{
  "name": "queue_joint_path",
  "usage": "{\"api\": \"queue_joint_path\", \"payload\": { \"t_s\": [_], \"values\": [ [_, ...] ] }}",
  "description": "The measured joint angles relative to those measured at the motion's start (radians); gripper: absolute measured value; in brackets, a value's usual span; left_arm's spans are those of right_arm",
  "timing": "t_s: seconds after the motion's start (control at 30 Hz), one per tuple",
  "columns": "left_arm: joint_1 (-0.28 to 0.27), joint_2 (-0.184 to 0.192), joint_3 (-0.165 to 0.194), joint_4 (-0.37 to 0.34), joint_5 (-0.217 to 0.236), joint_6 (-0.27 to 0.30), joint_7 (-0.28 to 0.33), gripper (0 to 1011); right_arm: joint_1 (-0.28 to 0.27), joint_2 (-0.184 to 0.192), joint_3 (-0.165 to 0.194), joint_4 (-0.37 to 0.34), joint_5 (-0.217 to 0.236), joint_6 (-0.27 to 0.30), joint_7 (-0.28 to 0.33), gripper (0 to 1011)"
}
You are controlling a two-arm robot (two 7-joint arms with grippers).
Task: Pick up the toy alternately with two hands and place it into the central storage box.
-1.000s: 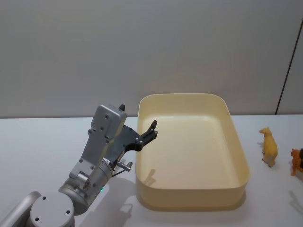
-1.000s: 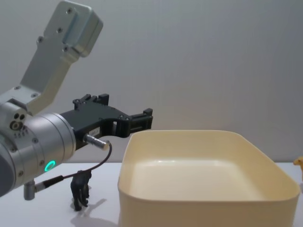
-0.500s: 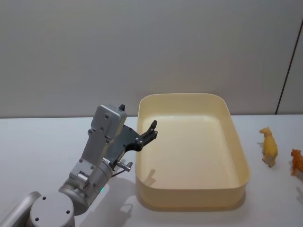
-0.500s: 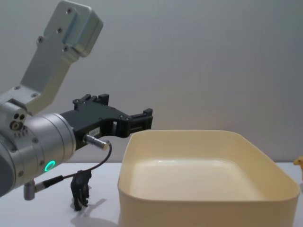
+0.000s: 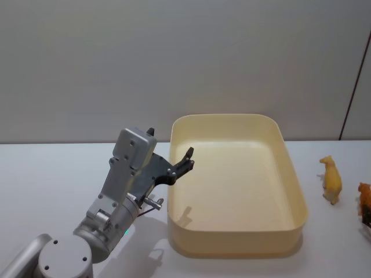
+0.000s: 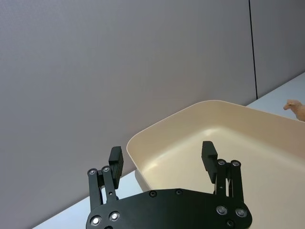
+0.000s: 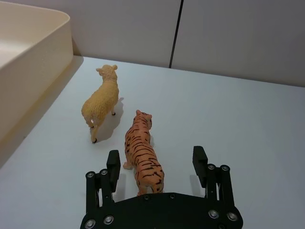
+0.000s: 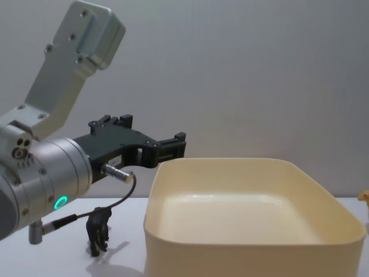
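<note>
- Grey wall [image 5: 174, 58] is seen behind a white bench [image 5: 52, 174], with a dark vertical seam running down the wall at the far right.
- At the middle of the bench the central storage box [image 5: 232, 246] is seen: a large cream-yellow tub, rectangular, with rounded corners and smooth high walls.
- The box's inside is shown bare and glossy in the chest view [image 8: 248, 259].
- The left claw [image 5: 186, 159] is held in the air at the box's left rim, its tips just over the edge. It is carried on a thick silver arm marked by a green ring light [image 8: 60, 202].
- From the left wrist, that claw [image 6: 162, 155] is seen spread wide, with nothing between its black fingers [image 6: 116, 157]. The box's rim [image 6: 167, 121] lies beyond them.
- A small black animal figure [image 8: 98, 231] is seen standing on the bench to the left of the box, under the left arm.
- On the box's right, a yellow woolly sheep toy [image 5: 331, 179] stands on the bench. An orange tiger toy [image 5: 364, 197] with black stripes is placed just beside it, at the picture's edge.
- The right claw [image 7: 156, 158] is lowered over the tiger [image 7: 143, 157] with its fingers wide apart. The tiger's hindquarters lie between them, a gap is kept on each side, and nothing is gripped.
- The sheep [image 7: 102, 100] is seen ahead of the tiger, between it and the box wall [image 7: 28, 52].
</note>
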Motion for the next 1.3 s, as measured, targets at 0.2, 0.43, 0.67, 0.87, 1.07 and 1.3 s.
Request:
{"api": "queue_joint_path", "payload": {
  "t_s": [0.2,0.43,0.67,0.87,1.07,1.3],
  "values": [
    [0.000,0.000,0.000,0.000,0.000,0.000,0.000,1001,0.029,-0.014,-0.012,0.038,-0.023,0.006,0.012,807],
    [0.000,0.000,0.000,0.000,0.000,0.000,0.000,1001,0.049,-0.024,-0.020,0.063,-0.038,0.011,0.021,575],
    [0.000,0.000,0.000,0.000,0.000,0.000,0.000,1001,0.057,-0.028,-0.024,0.074,-0.045,0.012,0.026,392],
    [0.000,0.000,0.000,0.000,0.000,0.000,0.000,1001,0.047,-0.025,-0.023,0.062,-0.043,0.006,0.046,295],
    [0.000,0.000,0.000,0.000,0.000,0.000,0.000,1001,0.023,-0.012,-0.016,0.030,-0.025,-0.017,0.089,295],
    [0.000,0.000,0.000,0.000,0.000,0.000,0.000,1001,-0.011,0.009,-0.002,-0.029,0.016,-0.053,0.153,295]
  ]
}}
